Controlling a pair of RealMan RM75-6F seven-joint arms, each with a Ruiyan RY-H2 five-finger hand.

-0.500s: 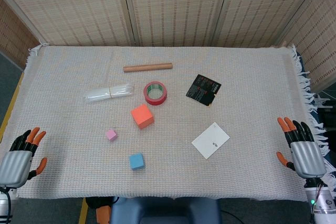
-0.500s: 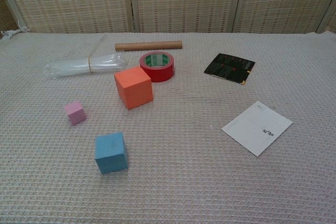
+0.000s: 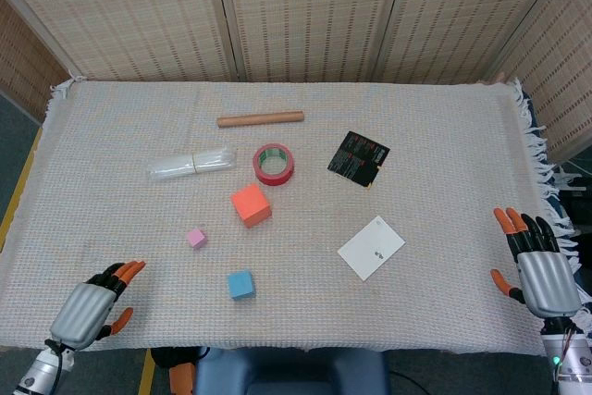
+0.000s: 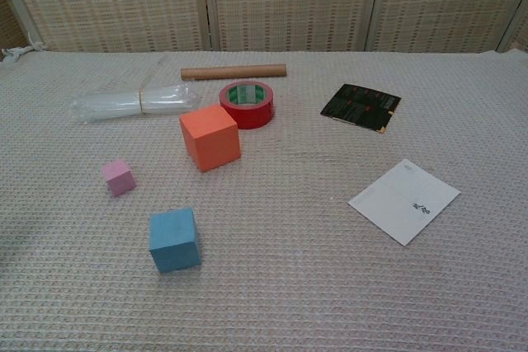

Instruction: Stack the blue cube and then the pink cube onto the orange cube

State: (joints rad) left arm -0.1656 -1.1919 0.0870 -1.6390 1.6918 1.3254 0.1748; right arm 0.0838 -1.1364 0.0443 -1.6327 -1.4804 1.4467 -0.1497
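Stacking not begun: blue cube, pink cube, orange cube separate, beyond left hand fingertips; both hands' fingers apart, empty, right hand far off.

Evenly and brightly lit from overhead, soft and diffuse — no glare anywhere. Faint, short shadows, tucked close under the orange cube, blue cube and tape, plus a broader soft one from the left hand at the chest view's left edge. Sharp across the cloth in the chest view, weave crisp right to the near edge. Slightly softer in the head view, with mild bowing at the borders — screen lines leaning outward. No motion blur on either hand.
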